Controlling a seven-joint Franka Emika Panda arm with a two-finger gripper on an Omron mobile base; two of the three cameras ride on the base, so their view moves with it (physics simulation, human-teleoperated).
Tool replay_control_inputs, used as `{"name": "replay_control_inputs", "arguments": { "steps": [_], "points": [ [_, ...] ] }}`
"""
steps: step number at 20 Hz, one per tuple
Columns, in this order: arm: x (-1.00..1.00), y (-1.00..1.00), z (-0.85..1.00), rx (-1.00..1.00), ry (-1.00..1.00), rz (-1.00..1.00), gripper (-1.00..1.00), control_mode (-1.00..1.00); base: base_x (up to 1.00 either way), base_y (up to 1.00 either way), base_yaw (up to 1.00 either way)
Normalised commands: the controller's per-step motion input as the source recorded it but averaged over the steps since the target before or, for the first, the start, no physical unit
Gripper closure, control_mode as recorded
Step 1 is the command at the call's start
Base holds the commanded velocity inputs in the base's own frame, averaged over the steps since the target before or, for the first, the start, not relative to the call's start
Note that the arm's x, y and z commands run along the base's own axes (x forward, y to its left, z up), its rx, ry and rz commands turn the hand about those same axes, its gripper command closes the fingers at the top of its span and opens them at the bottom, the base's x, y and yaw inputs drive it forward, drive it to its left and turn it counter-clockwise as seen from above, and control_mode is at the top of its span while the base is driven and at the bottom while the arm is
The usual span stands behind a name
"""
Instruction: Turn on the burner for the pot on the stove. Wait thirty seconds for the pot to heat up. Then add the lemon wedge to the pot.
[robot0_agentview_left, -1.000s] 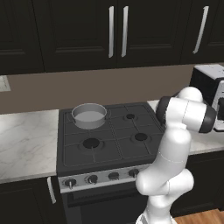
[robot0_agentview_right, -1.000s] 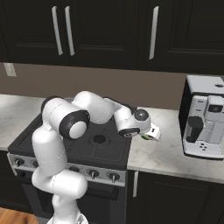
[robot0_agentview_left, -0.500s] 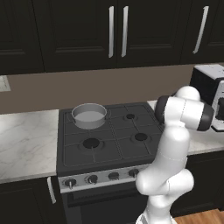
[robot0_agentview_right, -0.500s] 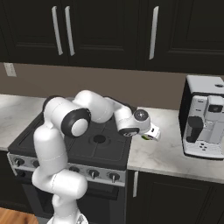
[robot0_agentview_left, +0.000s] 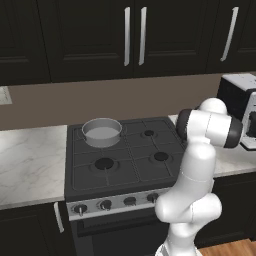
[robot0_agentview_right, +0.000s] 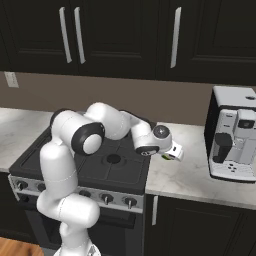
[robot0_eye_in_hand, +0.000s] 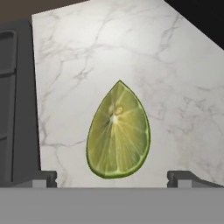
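Your gripper (robot0_agentview_right: 172, 153) has edged lower, right of the stove (robot0_agentview_right: 115, 162); jaws spread wide over the lemon wedge (robot0_eye_in_hand: 118, 132) on the surface (robot0_eye_in_hand: 183, 78). Next: descend, pinch.

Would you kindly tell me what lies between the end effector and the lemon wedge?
Nothing: in the hand view the open end effector hovers over the lemon wedge.

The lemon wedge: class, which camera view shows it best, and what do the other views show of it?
The hand view shows the lemon wedge best: cut face up on the marble counter, between the open gripper's fingertips. In the right base view it's a small yellow-green sliver under the gripper. The left base view gives nothing useful of it.
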Motion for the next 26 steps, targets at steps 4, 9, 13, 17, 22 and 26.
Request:
{"name": "replay_control_inputs", "arguments": {
  "steps": [4, 9, 13, 17, 22, 26],
  "points": [
    [0.01, 0.00, -0.04, 0.00, 0.00, 0.00, -1.00, -1.00, 0.00, 0.00, 0.00],
    [0.05, 0.00, -0.05, 0.00, 0.00, 0.00, -1.00, -1.00, 0.00, 0.00, 0.00],
    [0.10, 0.00, -0.07, 0.00, 0.00, 0.00, -1.00, -1.00, 0.00, 0.00, 0.00],
    [0.10, 0.00, -0.07, 0.00, 0.00, 0.00, -1.00, -1.00, 0.00, 0.00, 0.00],
    [0.10, 0.00, -0.08, 0.00, 0.00, 0.00, -1.00, -1.00, 0.00, 0.00, 0.00],
    [0.11, 0.00, -0.09, 0.00, 0.00, 0.00, -1.00, -1.00, 0.00, 0.00, 0.00]
  ]
}}
